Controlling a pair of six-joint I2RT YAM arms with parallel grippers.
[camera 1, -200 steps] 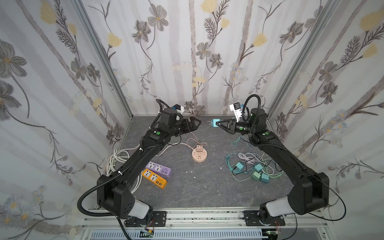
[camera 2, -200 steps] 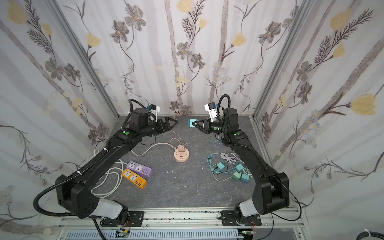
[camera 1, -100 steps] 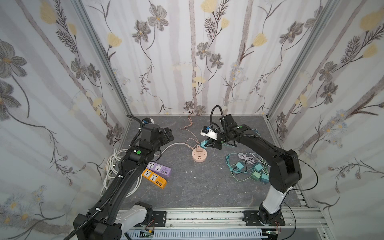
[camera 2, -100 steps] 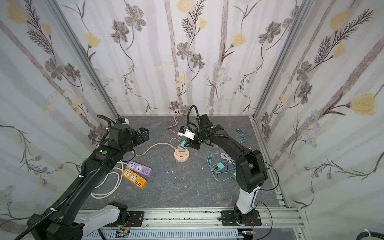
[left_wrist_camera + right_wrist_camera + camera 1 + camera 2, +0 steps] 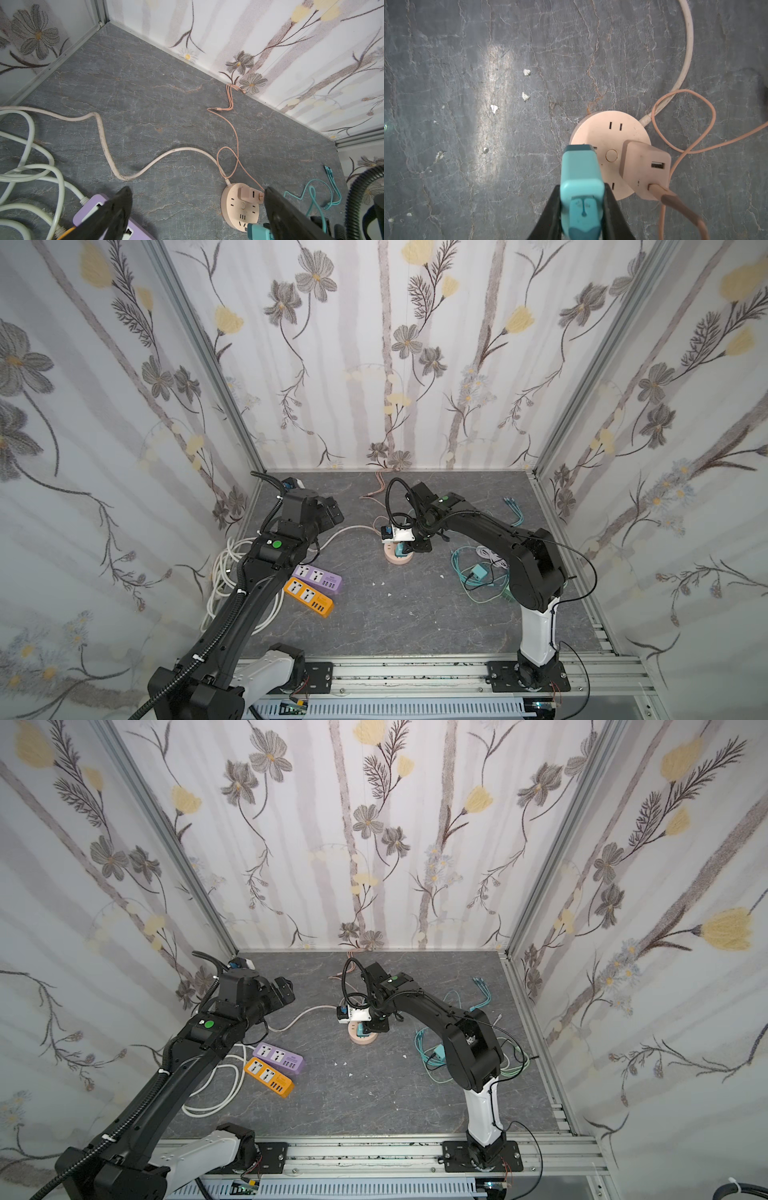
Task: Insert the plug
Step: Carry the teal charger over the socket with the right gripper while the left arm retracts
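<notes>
My right gripper is shut on a teal plug, one black finger on each side. The plug's front end sits over the left outlet of the round pink socket on the grey floor. Its prongs are hidden, so I cannot tell whether they are in the slots. In both top views the plug is on the socket, under the right wrist. My left gripper is open and empty, raised at the left, well apart from the socket.
A pink adapter with a thin pink cable occupies the socket's other side. A purple strip and an orange strip lie at the left beside coiled white cables. Teal cables and a teal adapter lie at the right.
My right gripper has carried the teal plug from mid-air at the back down onto the round socket. The left gripper has drawn back to the left, still open.
</notes>
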